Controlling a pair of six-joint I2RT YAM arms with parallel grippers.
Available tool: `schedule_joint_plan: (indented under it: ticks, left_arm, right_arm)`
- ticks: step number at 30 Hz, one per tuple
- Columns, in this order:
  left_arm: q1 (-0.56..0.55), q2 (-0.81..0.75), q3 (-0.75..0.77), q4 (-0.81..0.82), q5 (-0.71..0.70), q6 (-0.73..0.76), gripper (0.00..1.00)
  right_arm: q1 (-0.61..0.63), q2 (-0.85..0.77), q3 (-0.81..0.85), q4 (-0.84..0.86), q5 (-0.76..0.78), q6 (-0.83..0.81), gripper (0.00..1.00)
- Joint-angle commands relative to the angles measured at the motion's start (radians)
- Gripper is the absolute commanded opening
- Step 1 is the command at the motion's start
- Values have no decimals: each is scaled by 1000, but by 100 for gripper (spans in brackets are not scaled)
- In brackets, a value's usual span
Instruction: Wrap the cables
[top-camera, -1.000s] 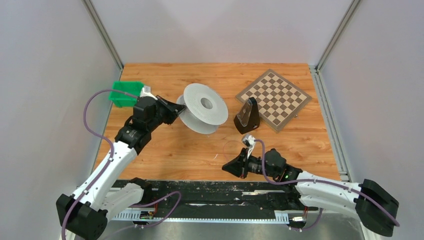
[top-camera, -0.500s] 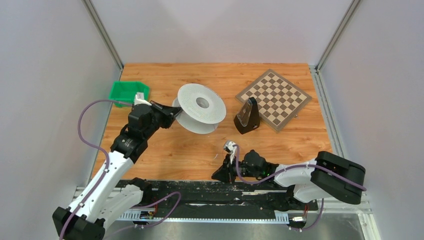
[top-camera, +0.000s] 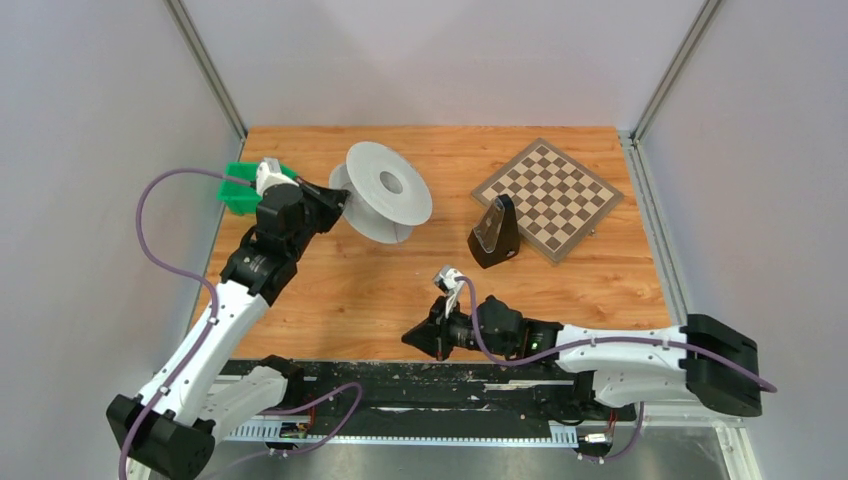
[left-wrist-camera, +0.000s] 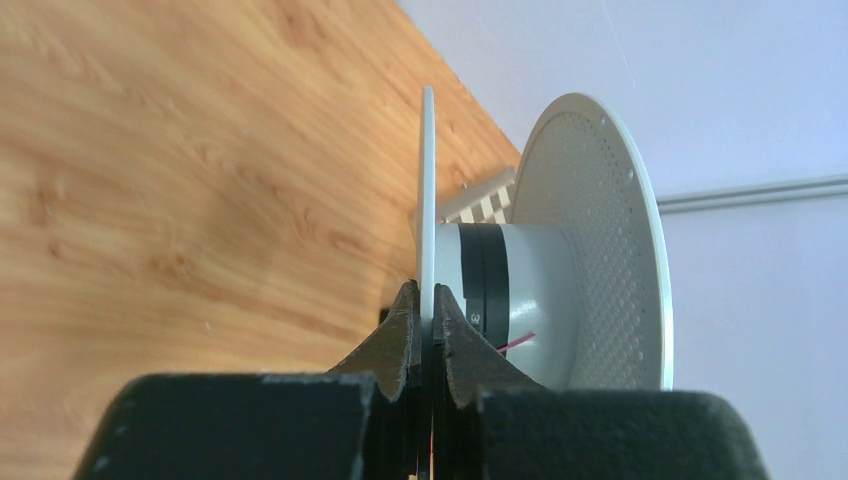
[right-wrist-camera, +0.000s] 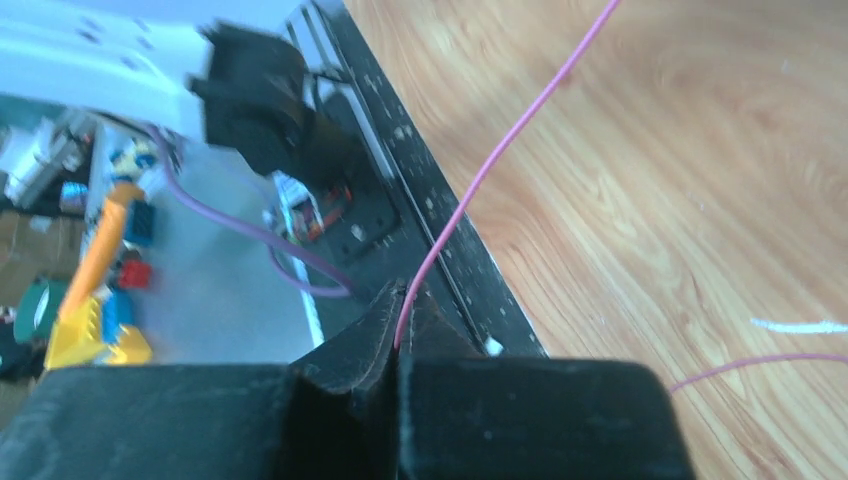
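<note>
The grey spool (top-camera: 385, 200) is tilted on edge at the far left-middle of the table. My left gripper (top-camera: 335, 205) is shut on its near flange; in the left wrist view the jaws (left-wrist-camera: 428, 300) clamp the thin flange (left-wrist-camera: 428, 170), and a short red wire end (left-wrist-camera: 518, 343) sticks out by the hub. My right gripper (top-camera: 412, 338) is near the table's front edge. In the right wrist view it (right-wrist-camera: 402, 300) is shut on the thin reddish-pink wire (right-wrist-camera: 500, 150), which runs up across the wood. Another stretch of wire (right-wrist-camera: 760, 360) lies at the right.
A green bin (top-camera: 238, 190) sits just left of my left gripper. A chessboard (top-camera: 548, 198) lies at the far right, with a black wedge-shaped object (top-camera: 493, 235) beside it. A black strip (top-camera: 450, 378) runs along the near table edge, under my right gripper.
My left gripper has carried the spool up and to the left, toward the green bin. My right gripper has moved left along the front edge and shut on the wire.
</note>
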Motion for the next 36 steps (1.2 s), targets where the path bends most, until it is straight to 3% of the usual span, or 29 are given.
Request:
schedule_joint_plan:
  ticks: [1,7,12,18,27,36]
  left_arm:
    - [-1,54,131,70,-116,158,0]
    - [-1,107,182,-17,-52,315,0]
    - [-3,18,135,-8,-85,530,0]
    - [-27,-47,86,-24,-45,666,0]
    - [-218,-85,35,-98,-118,919,0]
    - [-270,-100,-8,-89,-55,1074,0]
  right_arm:
    - [37,-140,71,-214,207,36,0]
    - [36,-231,141,-271,252,12,0]
    - [36,-213,203,-293,223,33,0]
    - [37,-153,263,-301,189,-7,0]
    - [29,-142,358,-339,139,-156,0]
    - [-45,-114,511,-463,95,-294,0]
